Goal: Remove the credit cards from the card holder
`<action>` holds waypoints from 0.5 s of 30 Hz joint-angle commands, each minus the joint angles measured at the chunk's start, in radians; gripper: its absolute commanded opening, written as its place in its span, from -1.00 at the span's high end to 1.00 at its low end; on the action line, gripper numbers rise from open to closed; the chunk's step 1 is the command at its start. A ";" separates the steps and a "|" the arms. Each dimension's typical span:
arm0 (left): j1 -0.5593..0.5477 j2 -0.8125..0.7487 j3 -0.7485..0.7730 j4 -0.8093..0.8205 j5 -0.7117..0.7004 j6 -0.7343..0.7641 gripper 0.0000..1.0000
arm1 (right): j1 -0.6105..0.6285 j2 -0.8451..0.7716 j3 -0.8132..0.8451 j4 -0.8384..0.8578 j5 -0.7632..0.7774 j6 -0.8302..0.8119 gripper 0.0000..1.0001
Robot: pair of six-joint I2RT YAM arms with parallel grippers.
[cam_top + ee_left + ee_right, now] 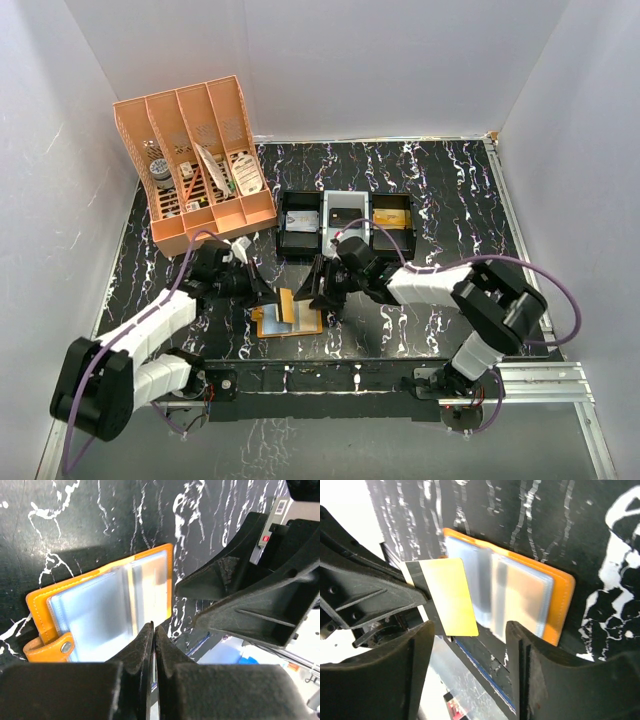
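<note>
Pinching card (449, 595), left claw (154, 626), yellow face right-wrist

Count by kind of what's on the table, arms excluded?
Card holder: 1
Credit card, pinched in left gripper: 1
Small bins: 3
Orange desk organizer: 1
Total: 6

The left gripper (154, 627) blocks the near edge of the card holder (100, 610). From the other side, part of the yellow card (451, 597), at its striped end, slips out of sight behind that gripper's fingers. What sits in the black trays (322, 200) is too small to tell.
</note>
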 commanded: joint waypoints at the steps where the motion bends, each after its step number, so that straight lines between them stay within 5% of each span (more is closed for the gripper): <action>1: 0.004 -0.099 0.072 -0.136 -0.079 0.028 1.00 | -0.005 -0.105 0.004 0.055 0.102 -0.004 -0.24; 9: 0.005 -0.186 0.116 -0.141 -0.123 0.049 1.00 | -0.040 -0.259 -0.123 0.279 0.235 -0.033 -0.46; 15: 0.005 -0.167 0.097 0.037 -0.005 -0.012 1.00 | -0.161 -0.220 -0.122 0.368 -0.071 -0.066 -0.47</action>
